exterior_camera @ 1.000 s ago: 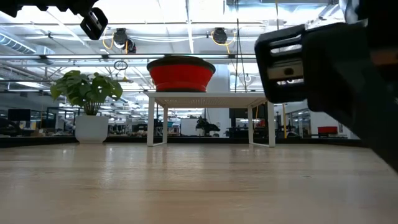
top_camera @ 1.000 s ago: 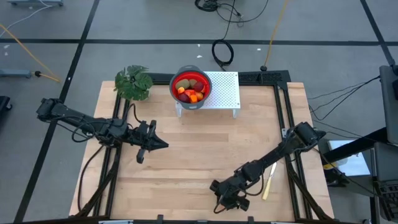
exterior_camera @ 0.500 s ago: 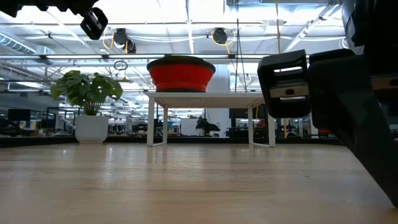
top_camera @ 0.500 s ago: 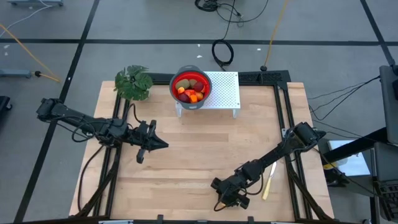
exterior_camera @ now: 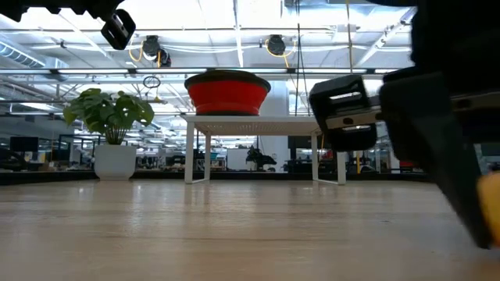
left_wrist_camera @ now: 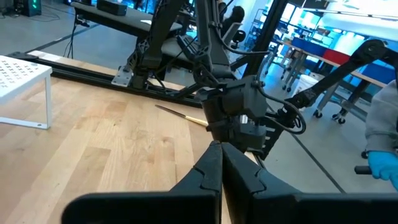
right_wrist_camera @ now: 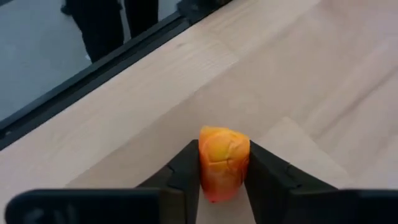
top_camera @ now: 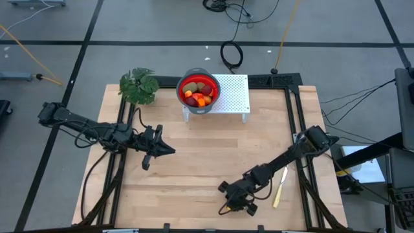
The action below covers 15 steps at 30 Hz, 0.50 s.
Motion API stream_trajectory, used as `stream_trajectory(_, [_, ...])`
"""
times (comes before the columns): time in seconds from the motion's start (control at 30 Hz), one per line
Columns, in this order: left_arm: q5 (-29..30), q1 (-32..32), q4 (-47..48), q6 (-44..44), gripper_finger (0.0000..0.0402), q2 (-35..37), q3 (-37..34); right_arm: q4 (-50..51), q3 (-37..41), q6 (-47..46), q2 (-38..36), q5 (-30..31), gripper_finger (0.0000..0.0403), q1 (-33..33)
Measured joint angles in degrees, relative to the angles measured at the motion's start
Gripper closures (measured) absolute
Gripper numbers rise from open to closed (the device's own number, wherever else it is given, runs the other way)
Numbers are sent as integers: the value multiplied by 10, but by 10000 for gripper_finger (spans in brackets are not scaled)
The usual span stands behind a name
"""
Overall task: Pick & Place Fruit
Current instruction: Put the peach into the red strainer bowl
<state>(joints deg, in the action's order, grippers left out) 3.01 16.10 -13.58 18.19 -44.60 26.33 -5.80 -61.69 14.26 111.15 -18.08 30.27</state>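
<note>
An orange-yellow fruit piece [right_wrist_camera: 224, 152] stands low over the wood near the table's front edge, between the fingers of my right gripper [top_camera: 229, 206], which is shut on it. In the low view it shows only as an orange patch [exterior_camera: 491, 199] at the right edge. More fruit [top_camera: 196, 92] lies in a red bowl [top_camera: 211, 83] on a white perforated stand [top_camera: 234, 94] at the far middle. My left gripper [top_camera: 171, 151] waits shut and level above the table's left middle, holding nothing. My right gripper pinches the orange fruit piece by its two opposite sides [right_wrist_camera: 204, 163] between its two fingers [right_wrist_camera: 263, 173]. The fingers slant down toward the table's front edge. The piece stands upright with its top above the fingertips. Its underside is hidden, so whether it rests on the wood cannot be told.
A pale-handled knife [top_camera: 279, 191] lies on the wood just right of my right arm. A leafy green plant [top_camera: 138, 86] stands at the far left corner. Dark rails [top_camera: 299, 139] run along the table's sides. Bare wood lies between the two grippers.
My right gripper has shifted slightly toward the table's far edge, and its fingers have drawn together onto the orange piece, which now shows at the low view's right edge.
</note>
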Motion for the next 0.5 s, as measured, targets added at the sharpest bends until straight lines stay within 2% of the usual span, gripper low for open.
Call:
stream_trajectory(0.27, [0, 0, -1, 3, 385, 0, 0, 3, 0, -9, -37, 1, 305, -20])
stream_trajectory(0.5, [0, 0, -1, -13, 400, 0, 0, 1, 0, -73, -113, 20, 308, -59])
